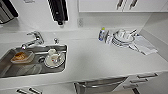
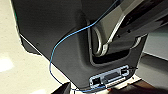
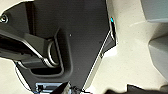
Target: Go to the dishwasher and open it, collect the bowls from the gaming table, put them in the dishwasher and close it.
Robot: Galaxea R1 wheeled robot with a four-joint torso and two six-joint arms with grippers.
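The dishwasher [image 1: 100, 85] sits under the white counter at the bottom middle of the head view. Its stainless-steel front carries a horizontal bar handle [image 1: 106, 83], and the door looks shut. I am looking down on it from just in front of the counter. The bowls and the gaming table are out of view. Both wrist views show the robot's own dark plate [image 2: 55, 37] and jointed bar above a pale floor [image 3: 130, 57].
A steel sink [image 1: 7, 61] with a tap [image 1: 33, 40] lies at the left, holding white cups on a plate [image 1: 53, 58] and a tray of brown food [image 1: 22, 57]. White crockery [image 1: 122, 37], a bottle [image 1: 101, 33] and a cloth [image 1: 144, 45] stand at the back right. Drawers [image 1: 142, 80] are to the right of the dishwasher, cabinet doors to its left.
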